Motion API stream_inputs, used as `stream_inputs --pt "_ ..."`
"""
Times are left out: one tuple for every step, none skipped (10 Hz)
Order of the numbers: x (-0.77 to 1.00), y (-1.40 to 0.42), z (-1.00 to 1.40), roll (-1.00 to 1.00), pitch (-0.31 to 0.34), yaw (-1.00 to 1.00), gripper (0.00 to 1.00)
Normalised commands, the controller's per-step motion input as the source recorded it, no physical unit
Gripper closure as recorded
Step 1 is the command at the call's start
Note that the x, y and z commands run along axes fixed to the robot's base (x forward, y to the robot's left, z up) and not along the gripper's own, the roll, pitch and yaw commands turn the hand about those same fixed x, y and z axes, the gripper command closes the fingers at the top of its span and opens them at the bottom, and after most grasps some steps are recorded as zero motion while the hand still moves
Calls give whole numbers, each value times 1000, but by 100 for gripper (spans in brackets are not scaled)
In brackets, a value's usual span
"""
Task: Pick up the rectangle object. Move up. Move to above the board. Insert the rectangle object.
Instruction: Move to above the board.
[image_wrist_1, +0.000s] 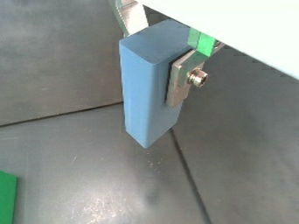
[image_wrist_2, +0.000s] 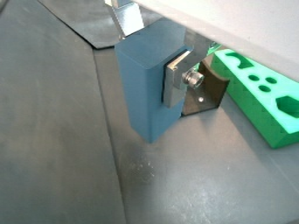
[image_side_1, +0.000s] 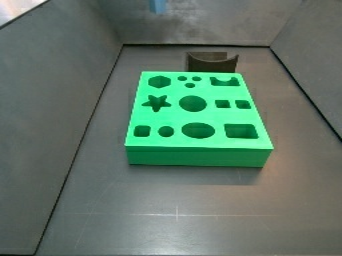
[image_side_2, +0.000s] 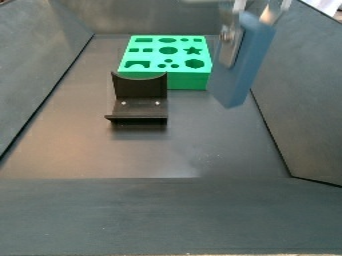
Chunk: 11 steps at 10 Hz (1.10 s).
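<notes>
End effector (image_wrist_1: 163, 74) closed on the block (image_wrist_1: 149, 87), which hangs upright between the silver fingers (image_wrist_1: 181, 77), clear of the floor. In both wrist views one finger plate with its screw lies flat against a side face of the block (image_wrist_2: 146, 83); the opposite finger is hidden behind it. In a side view the end effector (image_side_2: 249, 25) holds the block (image_side_2: 238, 70) in the air to one side of the board (image_side_2: 170, 60) and the fixture (image_side_2: 138, 97), not above either.

Surface: a dark grey matte floor (image_side_1: 174, 210) with faint speckles, enclosed by sloping grey walls (image_side_1: 60, 120) that form a trough.

Surroundings: the green board (image_side_1: 195, 117) lies flat on the floor, its star, hexagon, circle, oval and square cutouts all open. The fixture (image_side_1: 211, 61) stands just beside one short edge of the board. Nothing lies between the block and the board.

View differences: one wrist view shows the fixture (image_wrist_2: 201, 92) directly behind the block and a corner of the board (image_wrist_2: 263, 101) beyond it; the other shows only a sliver of green (image_wrist_1: 7, 197) at the frame edge. One side view shows the board in full, with only a small blurred bluish patch at the frame's upper edge.
</notes>
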Motion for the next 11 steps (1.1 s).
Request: stream_inputs --pt "91 128 1000 25 96 5 100" --pt "85 121 1000 29 96 8 100" --pt "71 106 1000 37 97 13 100" --pt "62 96 1000 43 99 18 100" --pt "49 80 1000 51 99 23 100" --pt "44 72 1000 53 98 27 100" --pt "26 44 931 42 94 27 100" --pt "18 33 828 39 91 26 100" --pt "8 16 621 43 92 29 100" --pt "5 10 518 47 93 31 100" --pt "3 -1 312 58 96 33 100"
